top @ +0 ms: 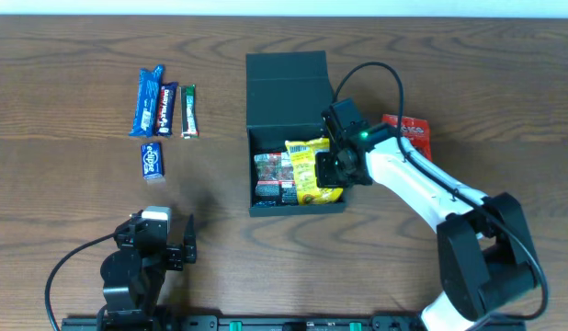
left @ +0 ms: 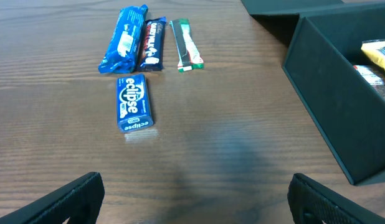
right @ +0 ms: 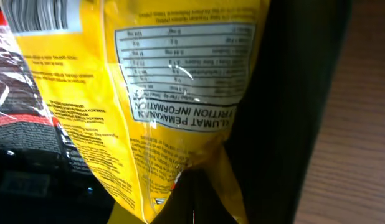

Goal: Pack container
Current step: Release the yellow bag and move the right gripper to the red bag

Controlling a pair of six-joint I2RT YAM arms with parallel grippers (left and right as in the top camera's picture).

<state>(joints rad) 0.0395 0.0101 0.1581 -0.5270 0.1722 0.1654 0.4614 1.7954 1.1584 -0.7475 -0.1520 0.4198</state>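
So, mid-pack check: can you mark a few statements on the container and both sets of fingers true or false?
1. The container has its lid flap open. True.
2. The left fingers hold the Eclipse box. False: they are spread open over bare table, and the box lies apart ahead of them.
3. The right fingers pinch the yellow packet inside the container. True.
4. Every snack is packed. False: the Eclipse box, blue packet, dark bar and green stick lie left of the container, and a red packet lies on its right.
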